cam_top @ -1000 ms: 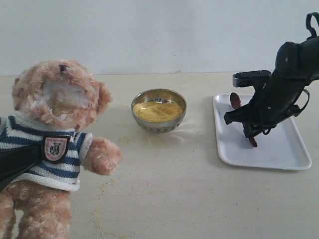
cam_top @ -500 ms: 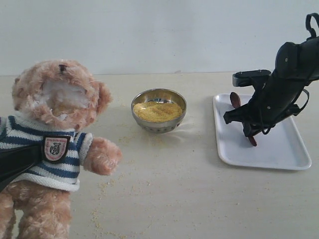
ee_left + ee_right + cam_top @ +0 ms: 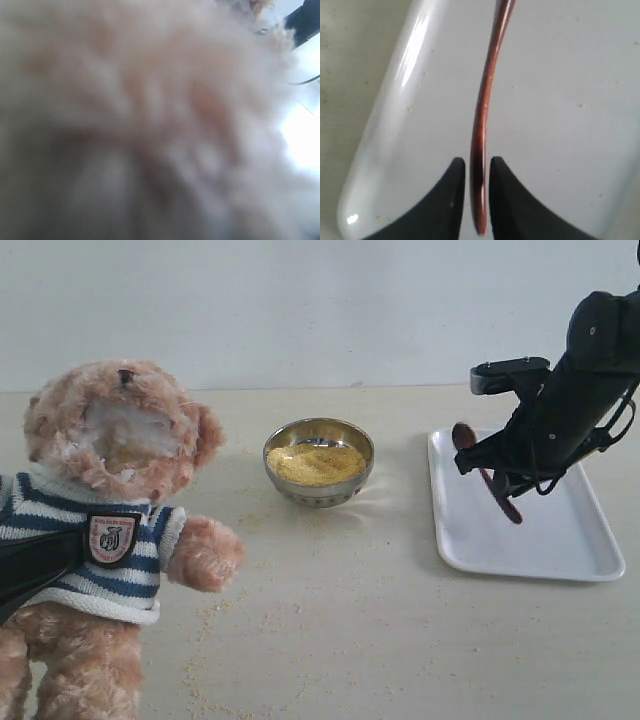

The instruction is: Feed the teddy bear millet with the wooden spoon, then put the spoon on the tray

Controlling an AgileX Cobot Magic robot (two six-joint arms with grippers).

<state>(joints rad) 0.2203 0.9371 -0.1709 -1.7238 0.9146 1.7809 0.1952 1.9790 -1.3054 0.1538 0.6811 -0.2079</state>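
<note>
Our right end effector point(image 3: 477, 160), fingers point(image 3: 445, 210) parted, is straddling the wooden spoon point(image 3: 487, 100) over the tray point(image 3: 560, 125); the left end effector point(image 3: 30, 565) is nearly level, against the teddy bear.

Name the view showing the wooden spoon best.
Right wrist view: the handle of the wooden spoon lies sharp and close between the fingers. Exterior view shows only its bowl and handle tip; left wrist view, none.

**Blurred fur, clipped edges**

The left wrist view is mostly blurred fur of the teddy bear point(image 3: 150, 125). In the exterior view its legs run off the frame, and the right hand point(image 3: 500, 483) hides the middle of the spoon point(image 3: 462, 436).
</note>
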